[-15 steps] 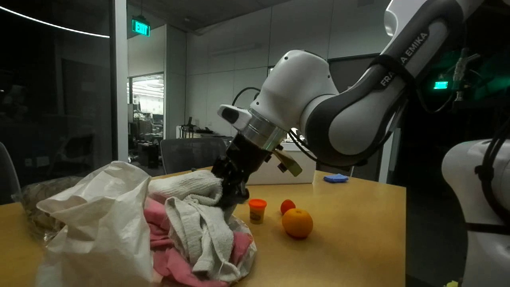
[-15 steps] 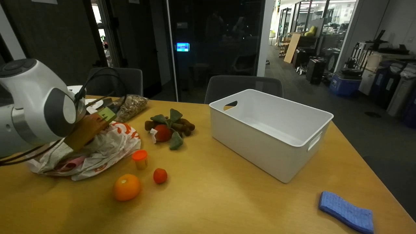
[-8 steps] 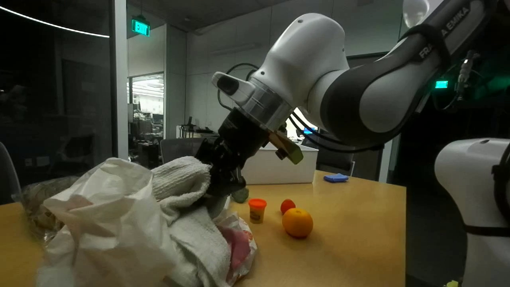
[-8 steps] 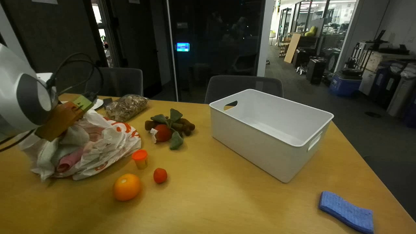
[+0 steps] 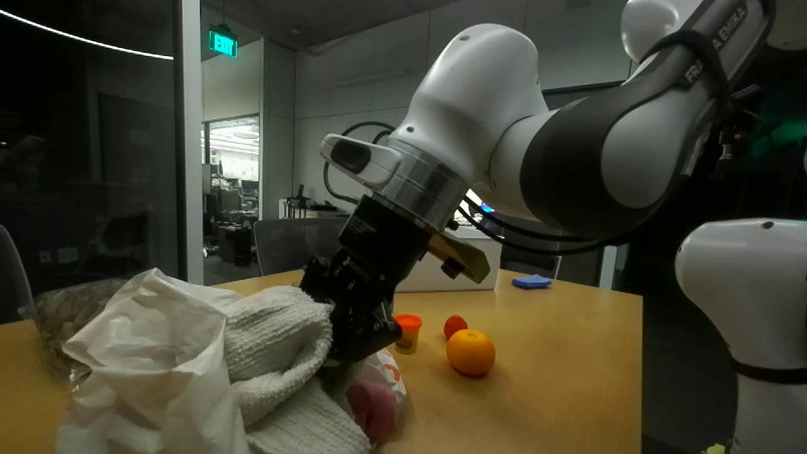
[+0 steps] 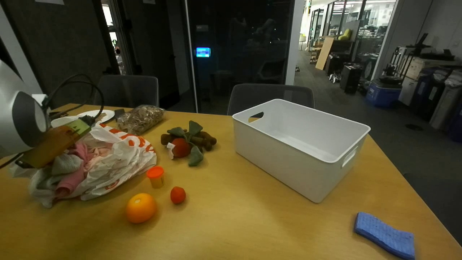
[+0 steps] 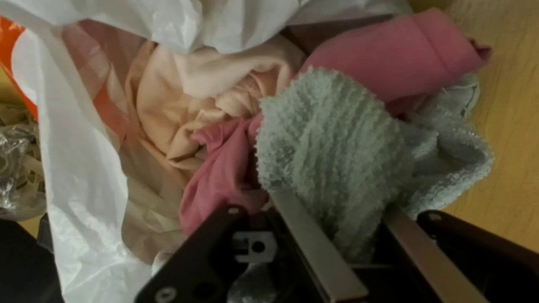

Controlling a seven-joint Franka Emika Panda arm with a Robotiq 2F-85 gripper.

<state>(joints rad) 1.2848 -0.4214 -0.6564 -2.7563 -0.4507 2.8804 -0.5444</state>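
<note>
A tan table (image 6: 252,224) stretches across an exterior view, one edge slanting toward 5 o'clock, while a robot arm (image 5: 473,107) leans in from 2 o'clock in an exterior view. A white bin (image 6: 278,164), topless, lies lengthwise from 10 to 4 o'clock, a broad stretch of tabletop separating it from a white plastic bag (image 6: 126,162) at its 9 o'clock. At that bag's mouth, the gripper (image 7: 336,203) clamps a pale ribbed towel (image 7: 332,139), fingers set apart around the bunched fabric; in the wrist view the bunch's long axis points just short of 12 o'clock, looser folds spreading toward 2 and tabletop beyond them at 3. The plastic bag holds pink cloth (image 7: 383,59), a rolled end poking toward 1 o'clock, and peach cloth (image 7: 164,105) at 10. In an exterior view, a clear bag (image 6: 137,124) of pale scraps (image 6: 146,115) rests at the plastic bag's 1 o'clock and a brown-and-green plush (image 6: 191,139) at its 3 o'clock. A blue cloth (image 6: 384,233) lies between the bin's 4 and 5 o'clock, near the table edge. An orange (image 6: 141,208) sits at the plastic bag's 5 o'clock; from the fruit, an orange-lidded tub (image 6: 156,177) stands at 1 o'clock and a small red ball (image 6: 178,195) at 2
</note>
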